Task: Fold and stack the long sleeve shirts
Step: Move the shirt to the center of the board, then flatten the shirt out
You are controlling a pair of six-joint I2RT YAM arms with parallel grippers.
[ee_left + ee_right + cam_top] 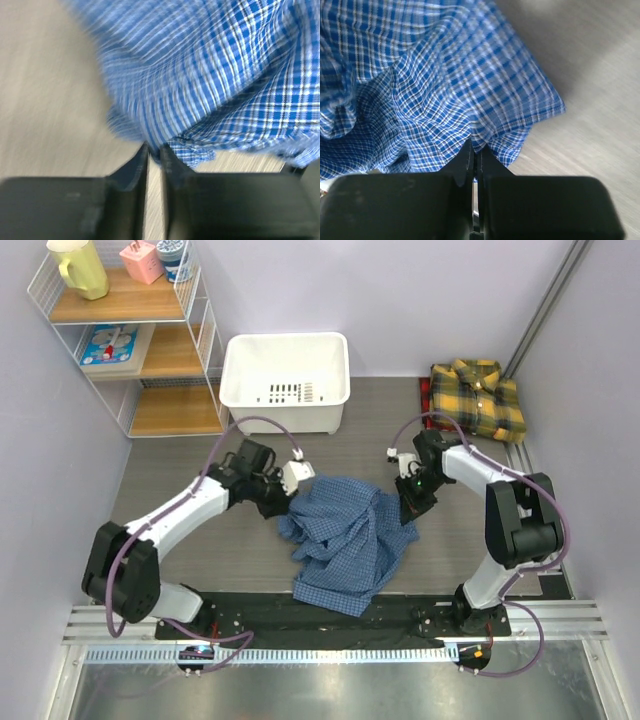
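The blue checked shirt [345, 540] lies crumpled in the middle of the table. My left gripper [281, 503] is shut on its left edge; the left wrist view shows the cloth [200, 80] pinched between the fingertips [155, 150]. My right gripper [409, 508] is shut on the shirt's right edge, with the cloth [430, 85] held at its tips [476, 148]. The yellow-and-dark plaid shirt [479, 398] lies folded at the back right of the table.
A white plastic basket [286, 380] stands at the back centre. A wire shelf [130, 335] with a yellow jug and small items stands at the back left. A black strip [330, 620] runs along the table's near edge by the arm bases.
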